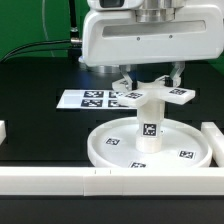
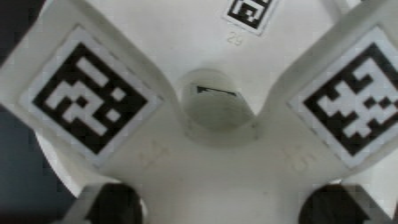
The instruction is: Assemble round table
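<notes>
The large round rimmed disc [image 1: 100,150] lies flat on the black table. The short cylindrical leg [image 1: 148,128] stands upright on its central hub. The small cross-shaped foot [image 1: 150,97] sits level on top of the leg, its tagged arms spread out. My gripper [image 1: 150,80] comes straight down over the foot, one finger on each side, shut on it. In the wrist view the foot [image 2: 222,150] fills the picture with two tagged arms, and both dark fingertips [image 2: 111,203] press against its body; my gripper [image 2: 217,205] has the white plastic between them.
The marker board [image 1: 85,99] lies flat behind the disc. A long white bar [image 1: 60,180] runs along the front edge, another [image 1: 212,140] stands at the exterior view's right, and a short white piece [image 1: 3,130] at its left.
</notes>
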You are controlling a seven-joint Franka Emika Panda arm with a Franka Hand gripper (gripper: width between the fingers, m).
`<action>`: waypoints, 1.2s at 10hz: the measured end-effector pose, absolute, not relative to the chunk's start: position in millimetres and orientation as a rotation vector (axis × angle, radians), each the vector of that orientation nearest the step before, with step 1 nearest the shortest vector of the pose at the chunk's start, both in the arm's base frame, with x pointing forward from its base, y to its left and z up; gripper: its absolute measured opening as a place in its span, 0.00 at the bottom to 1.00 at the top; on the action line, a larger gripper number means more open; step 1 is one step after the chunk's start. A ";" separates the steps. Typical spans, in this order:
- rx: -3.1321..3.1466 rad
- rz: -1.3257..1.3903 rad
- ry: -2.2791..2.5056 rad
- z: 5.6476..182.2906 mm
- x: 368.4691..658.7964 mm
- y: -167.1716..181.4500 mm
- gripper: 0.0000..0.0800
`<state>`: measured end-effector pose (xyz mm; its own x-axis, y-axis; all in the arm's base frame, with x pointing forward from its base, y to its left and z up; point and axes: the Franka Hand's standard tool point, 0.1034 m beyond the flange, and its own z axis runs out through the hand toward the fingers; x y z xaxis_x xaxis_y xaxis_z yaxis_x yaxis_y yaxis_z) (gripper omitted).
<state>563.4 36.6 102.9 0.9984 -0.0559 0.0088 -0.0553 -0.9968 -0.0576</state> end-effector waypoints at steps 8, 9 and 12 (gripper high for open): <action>-2.814 -0.003 1.197 102.7 561.8 36.7 0.55; -2.730 0.014 1.346 102.9 561.3 36.4 0.55; -2.418 0.031 1.785 102.0 560.9 39.1 0.55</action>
<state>560.9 39.1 102.0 0.2977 -0.9497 -0.0973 -0.9525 -0.2886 -0.0974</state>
